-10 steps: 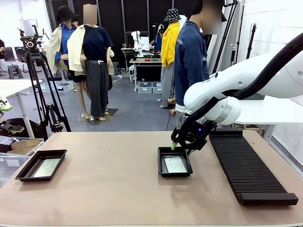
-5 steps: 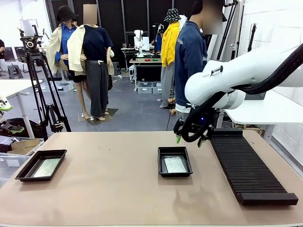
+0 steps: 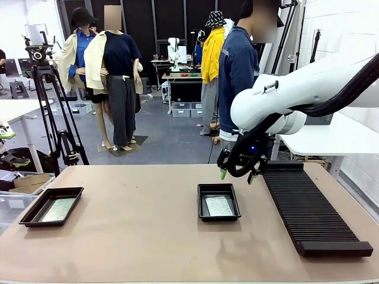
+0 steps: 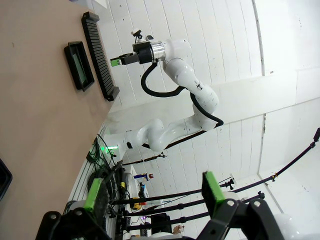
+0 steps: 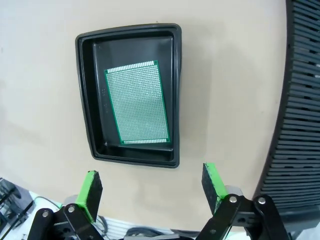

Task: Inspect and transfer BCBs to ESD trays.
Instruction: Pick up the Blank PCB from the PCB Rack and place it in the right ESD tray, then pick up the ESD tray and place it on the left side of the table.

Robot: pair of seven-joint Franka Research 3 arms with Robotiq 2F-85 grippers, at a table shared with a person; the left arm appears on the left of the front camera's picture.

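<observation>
The centre ESD tray serves as the landmark: a shallow, glossy black rectangle with a raised rim and rounded corners, lying flat on the brown worktop. Inside it rests a BCB, a thin green board slightly smaller than the tray floor. In the right wrist view the same BCB shows a dense grid of tiny pale dots over its whole face, a darker green border, and it sits a little skewed against the tray's walls, closer to one long side.

Above the tray's far right corner hangs the right end effector, clear of the tray, its green-padded fingers spread wide with nothing between them. In its own camera the two fingers stand far apart on the near side of the tray.

Right of the tray, just beside it, runs the long black ribbed rack, angled away toward the near right edge of the worktop.

Well to the left of the centre tray, near the worktop's left edge, lies the second ESD tray, of the same kind, holding another speckled pale-green BCB flat on its floor.

The left end effector is seen in its own camera, jaws wide and empty, raised and looking across the worktop toward the centre tray.

Beyond the tray, at the far side, stands a person in a blue jacket.
</observation>
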